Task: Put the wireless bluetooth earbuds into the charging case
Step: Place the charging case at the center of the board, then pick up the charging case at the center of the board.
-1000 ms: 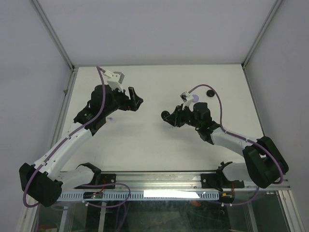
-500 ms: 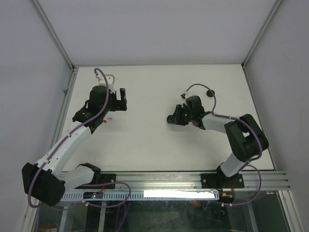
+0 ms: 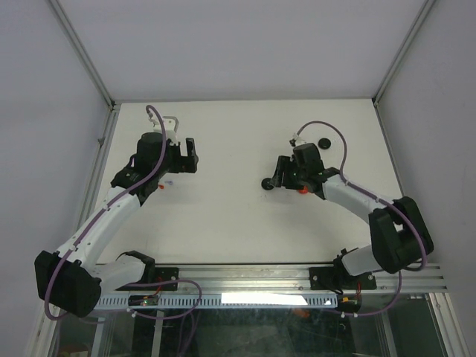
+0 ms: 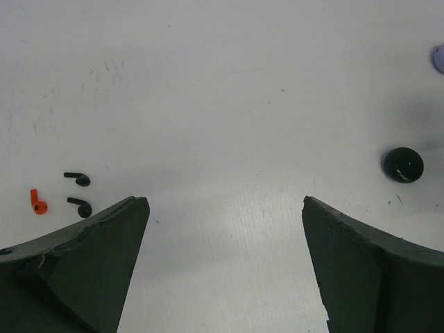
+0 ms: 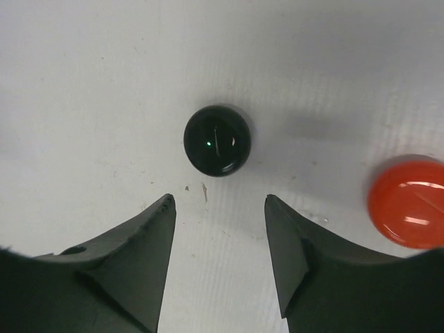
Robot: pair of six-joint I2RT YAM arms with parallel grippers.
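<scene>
Right pincer [image 5: 218, 201] has opened, black case [image 5: 216, 140] just beyond; left pincer [image 4: 225, 201] spread wide.

The left gripper [image 4: 225, 202] fills the bottom of this view, its two dark fingers [image 4: 87, 267] spread wide with only bare white table [image 4: 222, 90] in the gap between them. Just beyond the tip of the left-hand finger lie two small black earbuds [image 4: 78, 179], one above the other and slightly apart, each with its stem pointing left. An orange earbud [image 4: 38, 202] sits just beside the lower one, on its left. Well apart from them, off the right-hand finger, rests a round black case [image 4: 403, 165] with a glossy top. A pale lilac object [image 4: 438, 58] is cut off by the right edge, too little showing to identify.
</scene>
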